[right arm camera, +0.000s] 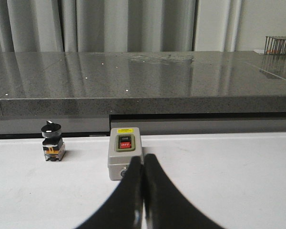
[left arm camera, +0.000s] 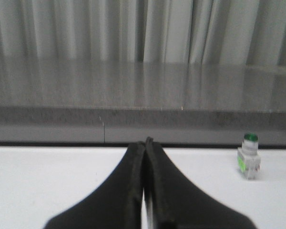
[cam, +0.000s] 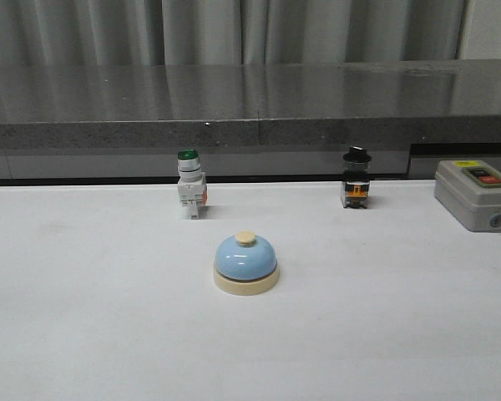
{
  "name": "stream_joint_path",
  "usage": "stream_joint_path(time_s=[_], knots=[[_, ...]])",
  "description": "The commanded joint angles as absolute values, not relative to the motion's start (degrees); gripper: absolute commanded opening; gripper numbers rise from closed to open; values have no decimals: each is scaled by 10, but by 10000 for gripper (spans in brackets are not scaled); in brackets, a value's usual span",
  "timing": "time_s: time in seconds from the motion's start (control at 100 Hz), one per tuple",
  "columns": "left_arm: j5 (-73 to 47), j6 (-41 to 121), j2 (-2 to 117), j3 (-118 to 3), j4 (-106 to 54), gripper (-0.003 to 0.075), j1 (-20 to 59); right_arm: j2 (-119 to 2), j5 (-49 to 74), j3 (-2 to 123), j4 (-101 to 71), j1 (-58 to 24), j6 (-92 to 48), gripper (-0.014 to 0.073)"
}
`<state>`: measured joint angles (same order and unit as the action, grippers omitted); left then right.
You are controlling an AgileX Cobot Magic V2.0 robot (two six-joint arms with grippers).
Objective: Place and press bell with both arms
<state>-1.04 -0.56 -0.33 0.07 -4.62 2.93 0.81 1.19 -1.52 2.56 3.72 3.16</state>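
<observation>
Both pincers closed, empty, left pincer (left arm camera: pixel 144 143), right pincer (right arm camera: pixel 142 157), bell (cam: pixel 245 261) seemingly apart.

The bell (cam: pixel 246 263) stands alone on the white table (cam: pixel 83 334), bare surface on every side. Ahead of the closed left gripper (left arm camera: pixel 144 143) lies open table; the green-capped push-button switch (left arm camera: pixel 249 156) stands off to one side. The grey switch box (right arm camera: pixel 125 157) sits directly beyond the closed right gripper (right arm camera: pixel 142 160), the black rotary selector switch (right arm camera: pixel 52 141) well aside.
</observation>
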Motion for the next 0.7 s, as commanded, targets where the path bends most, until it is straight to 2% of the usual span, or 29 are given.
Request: stream_joint_path(time_s=[0.0, 0.69], knots=[[42, -11, -21, 25, -45, -20, 25, 17, -40, -7, 32, 36, 32, -60], [38, -11, -20, 25, -45, -20, 23, 16, -40, -7, 32, 36, 32, -60]])
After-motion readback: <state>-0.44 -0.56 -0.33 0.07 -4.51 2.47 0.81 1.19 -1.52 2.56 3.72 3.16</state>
